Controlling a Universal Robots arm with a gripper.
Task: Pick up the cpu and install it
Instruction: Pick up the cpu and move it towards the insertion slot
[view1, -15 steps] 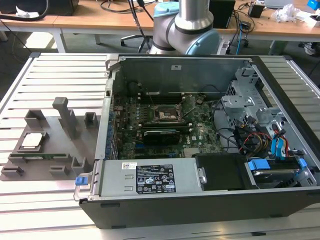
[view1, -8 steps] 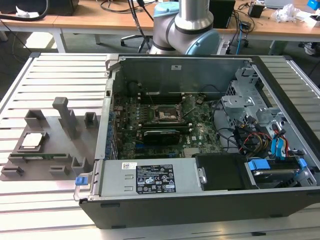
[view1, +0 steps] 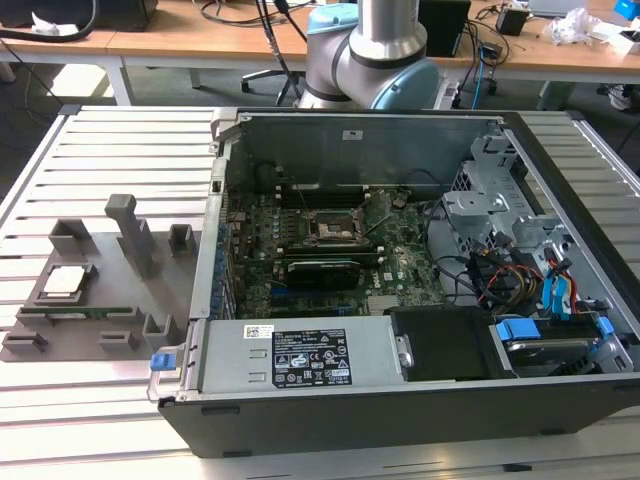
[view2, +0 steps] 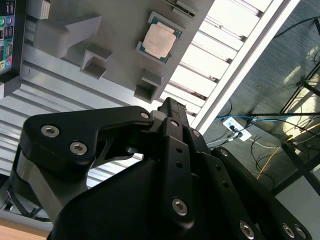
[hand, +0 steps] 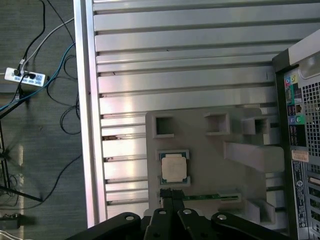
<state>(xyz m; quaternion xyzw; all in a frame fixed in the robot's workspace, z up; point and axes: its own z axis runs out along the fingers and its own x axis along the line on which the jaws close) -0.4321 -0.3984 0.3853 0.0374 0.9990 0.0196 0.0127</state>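
Cpu (hand: 174, 167) sat in its pocket on the grey fixture plate (hand: 202, 170). Gripper (hand: 170, 191) hung over the plate near the cpu, jaws closed, empty.

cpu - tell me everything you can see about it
The cpu is a small flat square chip with a pale silvery metal top plate and a thin greenish rim. It lies flat, plate up, seated in a square frame on the grey holder plate, on the slatted table at the exterior view's left of the open computer case. Only the holder touches it; the gripper is apart from it.
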